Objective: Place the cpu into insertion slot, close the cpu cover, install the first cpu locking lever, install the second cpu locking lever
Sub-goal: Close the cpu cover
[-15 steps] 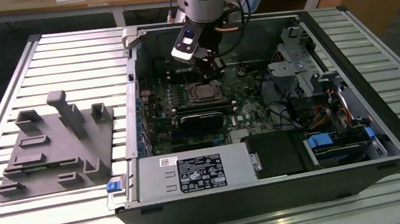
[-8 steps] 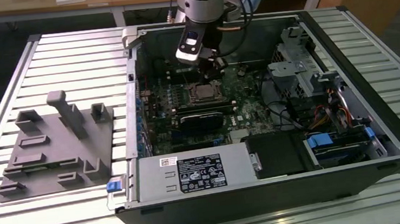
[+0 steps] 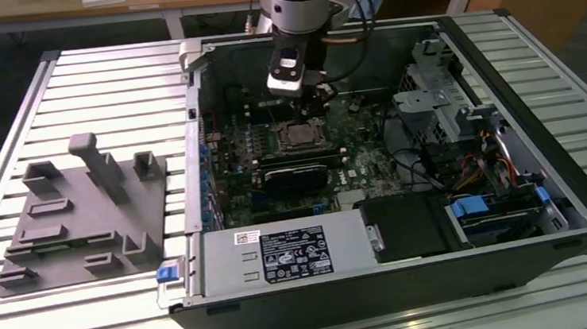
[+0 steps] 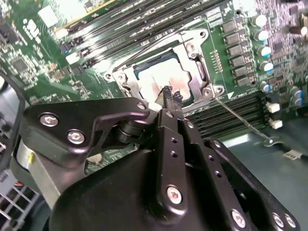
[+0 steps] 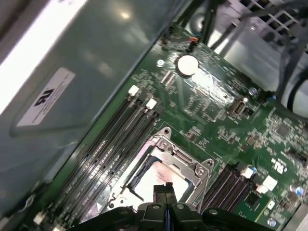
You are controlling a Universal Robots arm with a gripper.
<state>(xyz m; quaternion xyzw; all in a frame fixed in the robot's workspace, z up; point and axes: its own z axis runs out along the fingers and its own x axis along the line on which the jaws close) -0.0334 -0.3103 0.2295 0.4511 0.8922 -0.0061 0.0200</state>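
1. The gripper hangs just above the socket inside the open case. In both wrist views its two black fingers are pressed together, with nothing between them.
2. The cpu lies flat in the socket. Its top is a dull pale metal square with a brownish stain. The gripper tip is over the cpu edge, but I cannot tell if it touches.
3. The cover is a thin silvery steel frame with a large window. It seems to lie down around the cpu, so the chip shows through the window.
4. One lever is a thin bright wire with a hooked end. It sticks out from a socket corner across the memory slots, and I judge it is not latched.
5. Handling, as I judge it:
   - The cpu is light, stiff and smooth, and its underside is fragile, so it should be held by its side edges only.
   - The cover is stiff but slightly springy, so pressing on its frame is safer than pressing on the chip.
   - The wire lever is springy and slippery, and its hooked end gives the best hold.
6. The board is green, crowded with small parts, and easy to scratch.
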